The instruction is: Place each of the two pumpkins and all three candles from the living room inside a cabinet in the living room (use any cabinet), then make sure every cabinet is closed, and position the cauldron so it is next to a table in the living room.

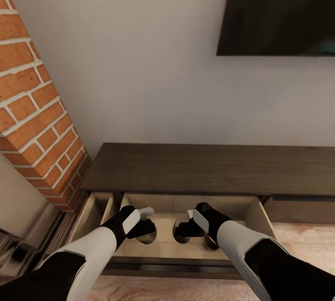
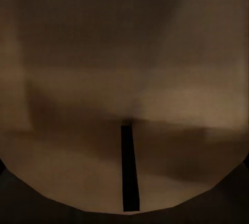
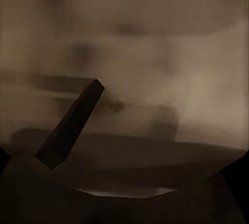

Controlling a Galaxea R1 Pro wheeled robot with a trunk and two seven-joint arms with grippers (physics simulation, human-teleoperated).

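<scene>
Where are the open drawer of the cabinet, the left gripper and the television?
open drawer [image 1: 253, 215]: head view, on its pale right inner wall.
left gripper [image 1: 148, 211]: head view, at its fingertips.
television [image 1: 279, 10]: head view, on the dark screen.

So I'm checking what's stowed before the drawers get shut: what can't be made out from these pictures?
- Head view: both arms cover part of the open drawer of the cabinet; the dark shapes under the left gripper and right gripper can't be identified.
- Both wrist views: blurred brown surfaces, nothing recognisable.
- Gripper states: unclear.
- Cabinet's right end: cut off by the frame edge.
</scene>
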